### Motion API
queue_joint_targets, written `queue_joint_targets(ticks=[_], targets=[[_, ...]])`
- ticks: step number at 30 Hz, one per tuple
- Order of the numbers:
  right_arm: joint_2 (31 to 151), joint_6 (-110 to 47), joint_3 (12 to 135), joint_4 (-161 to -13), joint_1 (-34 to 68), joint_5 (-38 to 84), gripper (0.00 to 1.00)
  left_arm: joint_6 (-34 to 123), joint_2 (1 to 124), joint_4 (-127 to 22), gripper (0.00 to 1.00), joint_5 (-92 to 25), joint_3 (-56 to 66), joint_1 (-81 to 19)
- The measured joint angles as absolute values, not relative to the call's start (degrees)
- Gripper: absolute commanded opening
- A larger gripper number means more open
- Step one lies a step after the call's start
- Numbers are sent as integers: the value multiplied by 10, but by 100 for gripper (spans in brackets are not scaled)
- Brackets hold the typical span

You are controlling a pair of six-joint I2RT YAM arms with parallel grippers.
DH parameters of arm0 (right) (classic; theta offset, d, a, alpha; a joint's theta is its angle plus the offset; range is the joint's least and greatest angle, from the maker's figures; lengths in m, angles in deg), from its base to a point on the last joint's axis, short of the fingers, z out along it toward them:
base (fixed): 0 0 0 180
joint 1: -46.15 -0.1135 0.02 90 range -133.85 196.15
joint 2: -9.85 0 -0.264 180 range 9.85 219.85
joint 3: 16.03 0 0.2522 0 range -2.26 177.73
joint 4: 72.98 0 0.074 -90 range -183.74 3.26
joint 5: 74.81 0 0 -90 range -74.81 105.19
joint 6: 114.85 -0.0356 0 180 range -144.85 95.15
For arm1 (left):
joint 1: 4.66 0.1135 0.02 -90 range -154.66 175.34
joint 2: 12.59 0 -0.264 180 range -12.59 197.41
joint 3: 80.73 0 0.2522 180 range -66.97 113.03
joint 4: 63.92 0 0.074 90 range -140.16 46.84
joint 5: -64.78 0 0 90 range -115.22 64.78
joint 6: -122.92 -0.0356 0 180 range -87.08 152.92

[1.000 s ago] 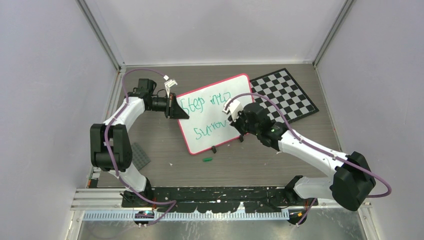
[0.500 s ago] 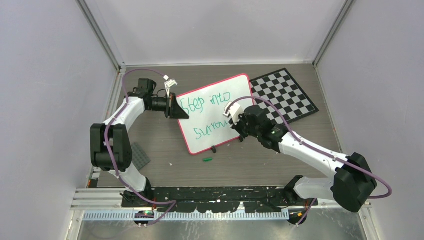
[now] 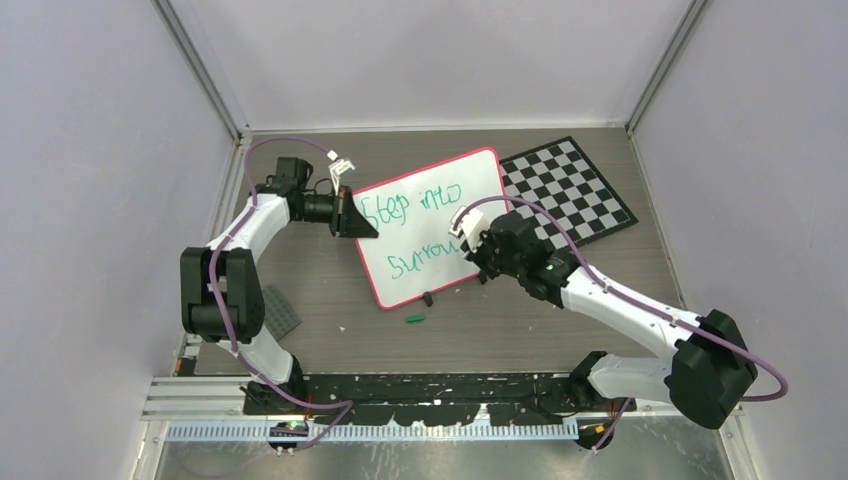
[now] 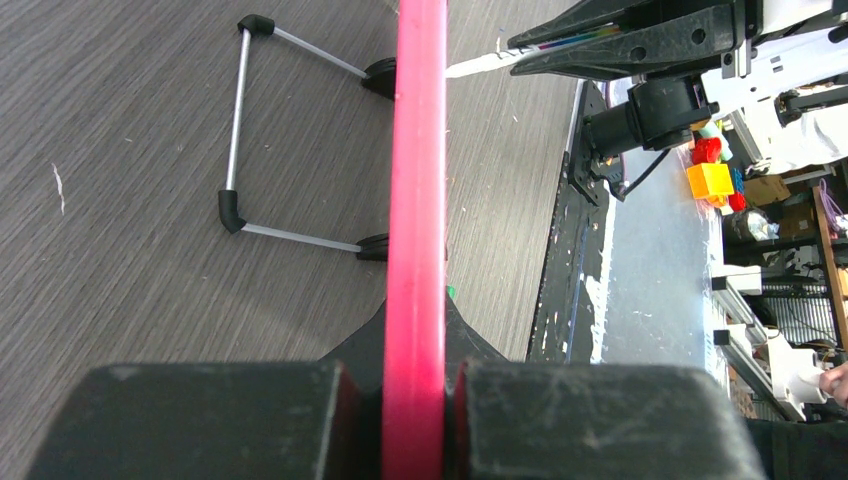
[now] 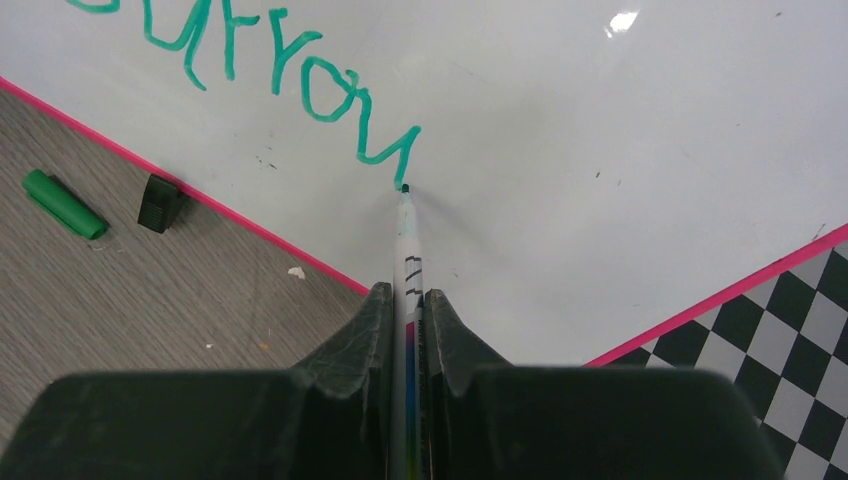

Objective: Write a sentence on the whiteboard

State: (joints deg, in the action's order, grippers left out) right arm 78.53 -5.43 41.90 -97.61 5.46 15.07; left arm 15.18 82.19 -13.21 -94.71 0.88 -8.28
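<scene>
The whiteboard (image 3: 440,195) with a red-pink rim lies tilted on the table's middle. The green sentence (image 3: 405,207) reads "Step into" above "Surrou" (image 5: 290,80). My left gripper (image 3: 350,213) is shut on the whiteboard's left rim (image 4: 418,200). My right gripper (image 3: 470,243) is shut on a white marker (image 5: 408,250), whose tip touches the board at the foot of the last "u". The board also fills the right wrist view (image 5: 600,150).
The black-and-white checkered board (image 3: 575,190) lies under the whiteboard's right side. A green marker cap (image 3: 415,320) and a black clip (image 3: 428,298) sit by the board's near edge. A grey plate (image 3: 280,312) lies by the left arm.
My right gripper has shifted slightly right and toward me with the marker, adding the last stroke of the "u". The left arm has not moved.
</scene>
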Motion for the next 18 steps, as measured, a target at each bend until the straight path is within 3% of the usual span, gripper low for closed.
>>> queue_joint_targets(ticks=[18], targets=[[799, -55, 441, -970, 62, 136, 0, 151, 823, -132, 0, -948, 9, -83]])
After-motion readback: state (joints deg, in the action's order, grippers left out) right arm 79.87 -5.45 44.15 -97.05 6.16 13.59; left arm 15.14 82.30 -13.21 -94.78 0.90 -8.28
